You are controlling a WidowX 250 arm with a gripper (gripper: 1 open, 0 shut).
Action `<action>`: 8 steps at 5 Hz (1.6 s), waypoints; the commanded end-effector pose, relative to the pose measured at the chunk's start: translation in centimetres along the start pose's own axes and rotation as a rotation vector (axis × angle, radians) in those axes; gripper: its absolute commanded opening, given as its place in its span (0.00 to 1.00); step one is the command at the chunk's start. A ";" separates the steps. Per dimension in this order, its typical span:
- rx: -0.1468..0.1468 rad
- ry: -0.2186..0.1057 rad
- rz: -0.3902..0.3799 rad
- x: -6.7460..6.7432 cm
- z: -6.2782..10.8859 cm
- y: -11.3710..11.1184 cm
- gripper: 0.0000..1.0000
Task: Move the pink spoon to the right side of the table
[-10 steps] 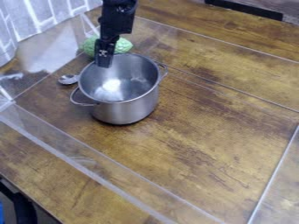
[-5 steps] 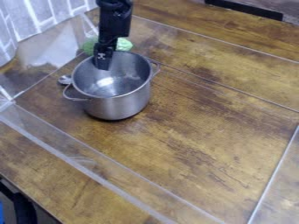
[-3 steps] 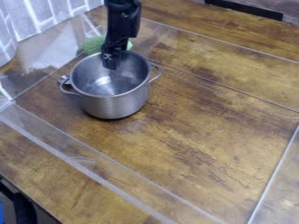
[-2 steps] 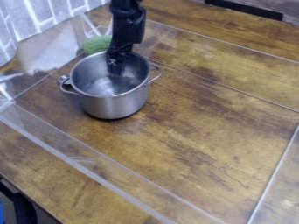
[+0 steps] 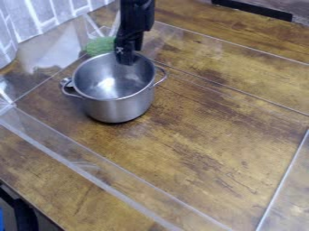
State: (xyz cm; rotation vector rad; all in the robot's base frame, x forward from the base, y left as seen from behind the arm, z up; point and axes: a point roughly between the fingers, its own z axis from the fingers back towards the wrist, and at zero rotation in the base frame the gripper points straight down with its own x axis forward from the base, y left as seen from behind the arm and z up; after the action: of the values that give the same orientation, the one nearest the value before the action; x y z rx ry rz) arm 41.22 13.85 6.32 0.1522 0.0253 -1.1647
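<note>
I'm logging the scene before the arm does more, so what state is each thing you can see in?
Steel pot: upright, lidless, standing on the table.
Table: flat, bare across its right part.
Green item: behind the pot, partly hidden.
Gripper: over the pot's far rim; whether its jaws are open or shut cannot be told.
Pink spoon: not visible.

The end effector's (image 5: 126,60) fingertips are too blurred.

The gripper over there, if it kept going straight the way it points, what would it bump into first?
Probably the inside of the steel pot, just below the gripper, though one view leaves depth unclear.
</note>
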 end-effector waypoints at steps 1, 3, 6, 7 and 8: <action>0.052 -0.015 0.116 -1.8 1.9 0.6 1.00; 0.029 -0.034 0.206 -1.5 0.7 -0.2 0.00; 0.011 -0.050 0.260 -0.5 0.5 -0.6 0.00; 0.005 -0.053 0.272 -0.5 0.5 -0.3 0.00; 0.000 -0.056 0.284 -0.6 0.5 -0.1 0.00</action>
State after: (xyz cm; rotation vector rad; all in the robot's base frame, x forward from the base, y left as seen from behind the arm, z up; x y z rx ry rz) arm 39.84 14.08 4.51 0.0691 0.0042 -0.8928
